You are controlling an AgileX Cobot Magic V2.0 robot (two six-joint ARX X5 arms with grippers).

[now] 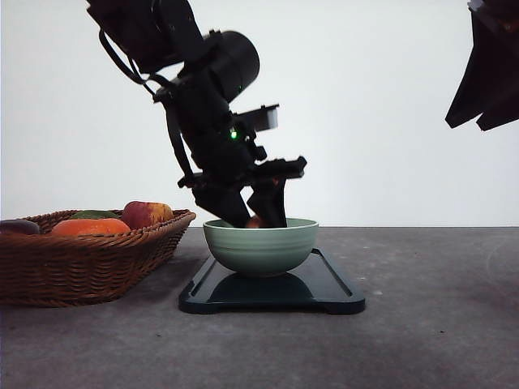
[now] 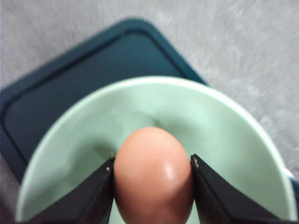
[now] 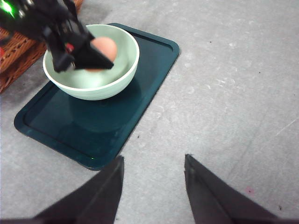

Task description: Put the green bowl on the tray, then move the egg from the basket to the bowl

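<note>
The green bowl (image 1: 260, 245) stands on the dark tray (image 1: 324, 284) in the middle of the table. My left gripper (image 1: 258, 212) reaches down into the bowl and is shut on the egg (image 2: 154, 179), a smooth reddish-brown oval pinched between both fingers (image 2: 88, 196). From the right wrist view the egg (image 3: 104, 46) sits inside the bowl (image 3: 93, 86) on the tray (image 3: 117, 123), held by the left gripper (image 3: 93, 58). Whether the egg touches the bowl's floor is unclear. My right gripper (image 3: 154, 186) hangs open and empty over bare table, clear of the tray.
The wicker basket (image 1: 89, 259) stands left of the tray and holds an apple (image 1: 146, 213), a tangerine (image 1: 89, 227) and other fruit. The right arm (image 1: 486, 73) is raised at the upper right. Grey table stretches to the right of the tray.
</note>
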